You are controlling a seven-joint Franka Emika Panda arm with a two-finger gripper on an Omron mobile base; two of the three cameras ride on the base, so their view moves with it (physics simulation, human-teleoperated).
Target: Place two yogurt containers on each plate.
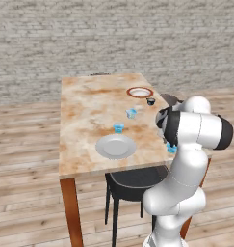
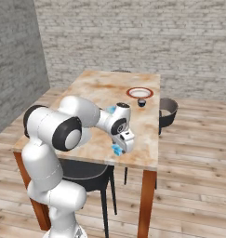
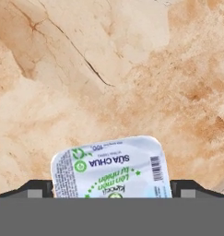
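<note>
Gripper (image 2: 118,149) low over the table (image 1: 84,116), near the front right edge. Jaws wide open, nothing held. One yogurt cup (image 3: 112,168) right below, between the two dark finger tips (image 3: 37,189), pale printed lid facing up. Same cup a small blue spot (image 2: 116,149) under the hand in the right base view.

Two more yogurt cups out on the table: one (image 1: 118,128) just behind the plain grey plate (image 1: 116,146), one (image 1: 131,113) farther back. Plate with the red-brown rim (image 1: 140,92) at the far end, a small dark bowl (image 1: 150,101) just beside it. No cup on any plate yet.

Probably very light, with thin walls and a soft lid. Easy to tip or squash. Best taken by the two flat sides, under the lid rim, with a gentle squeeze. Not by the lid.
</note>
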